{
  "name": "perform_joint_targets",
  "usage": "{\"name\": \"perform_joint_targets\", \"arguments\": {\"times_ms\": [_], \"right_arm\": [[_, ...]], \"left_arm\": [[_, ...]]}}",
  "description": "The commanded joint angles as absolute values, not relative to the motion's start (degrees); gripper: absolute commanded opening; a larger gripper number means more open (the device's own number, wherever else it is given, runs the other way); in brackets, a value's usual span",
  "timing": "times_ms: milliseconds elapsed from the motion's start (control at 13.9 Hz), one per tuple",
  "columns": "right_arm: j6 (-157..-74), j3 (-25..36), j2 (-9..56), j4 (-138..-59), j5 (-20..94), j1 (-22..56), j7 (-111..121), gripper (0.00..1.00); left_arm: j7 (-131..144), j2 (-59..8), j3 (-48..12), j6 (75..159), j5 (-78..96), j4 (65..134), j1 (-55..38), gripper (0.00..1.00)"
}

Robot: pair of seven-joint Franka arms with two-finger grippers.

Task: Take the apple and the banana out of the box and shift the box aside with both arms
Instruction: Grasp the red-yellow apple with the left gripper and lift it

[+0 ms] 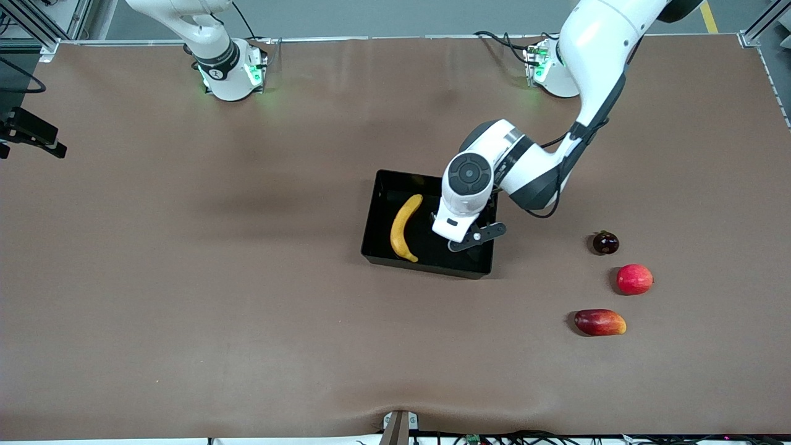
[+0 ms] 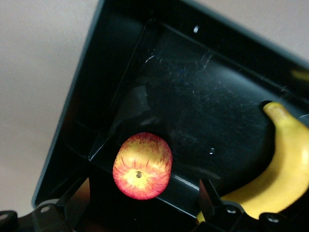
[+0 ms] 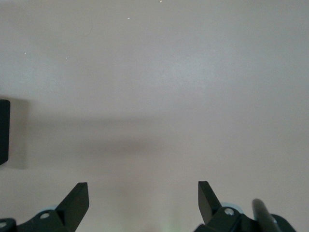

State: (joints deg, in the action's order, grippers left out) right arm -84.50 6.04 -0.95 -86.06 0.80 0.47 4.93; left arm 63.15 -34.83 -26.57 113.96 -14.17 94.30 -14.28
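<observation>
The black tray (image 1: 378, 213) sits mid-table. The yellow banana (image 1: 405, 227) lies in it, on the side toward the right arm's end. My left gripper (image 1: 463, 238) hangs low over the tray's other side and hides the apple in the front view. In the left wrist view the red-and-yellow streaked apple (image 2: 142, 166) rests inside the tray (image 2: 207, 96), with my left gripper (image 2: 144, 203) open and its fingers clear of the apple. The banana (image 2: 285, 169) lies beside it. My right gripper (image 3: 142, 193) is open and empty over bare table.
Toward the left arm's end of the table lie a dark round fruit (image 1: 605, 242), a plain red round fruit (image 1: 634, 279) and a red-orange mango (image 1: 600, 322), each nearer the front camera than the one before. A dark object (image 3: 4, 130) shows at the right wrist view's edge.
</observation>
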Motion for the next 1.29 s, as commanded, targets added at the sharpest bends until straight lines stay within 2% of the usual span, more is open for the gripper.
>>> {"name": "perform_joint_targets", "arguments": {"times_ms": [0,430,717,789,861,932,1004,1219], "right_arm": [[-84.11,5.27,-0.88,-85.61,0.44,-0.7,5.36,1.0],[-84.02,5.36,-0.79,-85.69,0.44,-1.23,5.36,1.0],[-84.11,5.27,-0.44,-85.61,0.44,-1.41,5.36,1.0],[-84.11,5.27,-0.53,-85.61,0.44,-1.41,5.36,1.0],[-84.2,5.27,-0.44,-85.61,0.44,-1.41,5.36,1.0],[-84.2,5.27,-0.44,-85.52,0.35,-1.49,5.36,1.0],[-84.2,5.27,-0.44,-85.52,0.35,-1.49,5.36,1.0],[-84.37,5.27,-0.44,-85.52,0.44,-1.41,5.19,1.0]], "left_arm": [[64.42,-34.72,-26.54,114.35,-16.69,96.41,-14.24,1.0],[67.67,-38.14,-26.46,119.35,-18.19,97.12,-15.2,1.0],[69.96,-39.2,-26.37,121.63,-20.91,100.62,-14.94,1.0],[69.96,-39.11,-26.37,121.9,-20.92,101.24,-14.85,0.86],[70.22,-38.94,-26.37,121.9,-20.92,101.34,-14.85,0.57],[70.22,-38.76,-26.37,121.9,-20.92,101.16,-15.03,0.23],[70.22,-38.59,-26.45,121.73,-20.83,100.55,-15.2,0.0],[69.96,-35.09,-26.72,121.2,-20.83,100.28,-15.12,0.0]]}}
